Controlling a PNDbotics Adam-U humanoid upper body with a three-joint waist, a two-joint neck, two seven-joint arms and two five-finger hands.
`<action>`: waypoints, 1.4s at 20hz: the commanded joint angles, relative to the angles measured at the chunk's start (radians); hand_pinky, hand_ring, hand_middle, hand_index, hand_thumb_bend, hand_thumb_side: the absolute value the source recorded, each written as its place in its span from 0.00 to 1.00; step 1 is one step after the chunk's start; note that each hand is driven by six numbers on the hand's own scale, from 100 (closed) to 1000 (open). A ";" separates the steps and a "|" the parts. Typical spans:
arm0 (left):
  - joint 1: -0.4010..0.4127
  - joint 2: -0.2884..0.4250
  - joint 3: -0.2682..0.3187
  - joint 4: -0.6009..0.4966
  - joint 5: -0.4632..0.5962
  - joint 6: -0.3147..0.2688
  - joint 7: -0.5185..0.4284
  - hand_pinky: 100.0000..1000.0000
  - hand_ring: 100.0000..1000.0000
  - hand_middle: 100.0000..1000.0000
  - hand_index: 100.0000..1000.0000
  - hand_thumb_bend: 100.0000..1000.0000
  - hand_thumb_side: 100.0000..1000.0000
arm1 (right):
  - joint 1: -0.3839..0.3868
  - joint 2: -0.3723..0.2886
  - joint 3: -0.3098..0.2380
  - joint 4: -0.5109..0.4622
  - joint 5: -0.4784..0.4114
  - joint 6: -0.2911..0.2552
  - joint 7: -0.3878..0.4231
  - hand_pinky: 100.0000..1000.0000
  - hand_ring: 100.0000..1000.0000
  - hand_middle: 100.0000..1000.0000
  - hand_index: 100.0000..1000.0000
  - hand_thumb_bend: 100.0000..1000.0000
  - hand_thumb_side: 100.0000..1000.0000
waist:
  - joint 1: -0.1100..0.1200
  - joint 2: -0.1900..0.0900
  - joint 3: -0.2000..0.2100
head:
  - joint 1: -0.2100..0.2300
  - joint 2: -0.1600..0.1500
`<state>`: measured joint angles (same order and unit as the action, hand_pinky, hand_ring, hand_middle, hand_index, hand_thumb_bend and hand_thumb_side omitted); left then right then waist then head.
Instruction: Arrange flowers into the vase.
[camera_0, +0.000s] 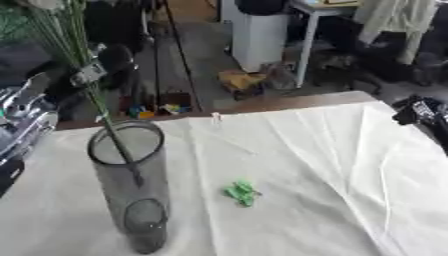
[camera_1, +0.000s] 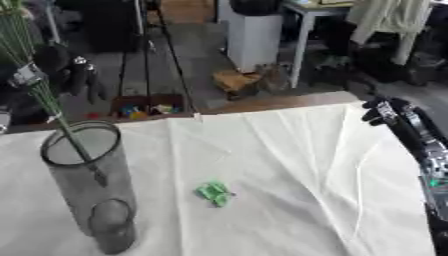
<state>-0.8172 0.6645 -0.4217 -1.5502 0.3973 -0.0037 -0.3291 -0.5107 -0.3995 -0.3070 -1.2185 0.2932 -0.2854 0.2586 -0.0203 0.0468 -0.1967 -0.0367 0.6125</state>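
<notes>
Held by the left hand, lower ends in the vase (camera_0: 131, 185): green stems (camera_0: 66, 45).

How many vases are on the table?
1. The vase, a tall clear cylinder, stands on the white cloth at the table's left, with green stems in it. None other shows.

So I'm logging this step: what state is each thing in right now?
Glass vase: upright on the white cloth.
Flower stems: held by the left hand, lower ends in the vase.
Green scrap: lying on the cloth.
Left hand: holding the flower stems.
Right hand: empty.
</notes>
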 joint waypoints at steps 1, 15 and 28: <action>-0.013 0.006 0.005 -0.005 -0.022 -0.031 0.002 0.59 0.38 0.11 0.24 0.64 0.83 | -0.022 -0.019 0.000 -0.008 0.001 -0.004 0.000 0.63 0.61 0.66 0.46 0.00 0.96 | -0.003 -0.009 -0.001 | 0.002 -0.009; 0.004 -0.011 0.007 0.033 -0.144 -0.144 -0.005 0.73 0.54 0.30 0.53 0.71 0.83 | -0.026 -0.017 0.000 -0.004 0.000 -0.006 0.000 0.63 0.61 0.66 0.46 0.00 0.96 | -0.010 -0.002 -0.001 | 0.002 -0.015; 0.015 -0.019 0.012 0.059 -0.158 -0.190 -0.056 0.78 0.59 0.39 0.67 0.84 0.84 | -0.028 -0.017 -0.002 0.001 -0.002 -0.010 -0.003 0.63 0.61 0.66 0.46 0.00 0.96 | -0.016 0.002 -0.002 | 0.002 -0.018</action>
<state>-0.7875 0.6330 -0.4267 -1.4826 0.2436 -0.1908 -0.3784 -0.5195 -0.3985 -0.3069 -1.2071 0.2928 -0.2919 0.2559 -0.0339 0.0592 -0.1975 -0.0367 0.6040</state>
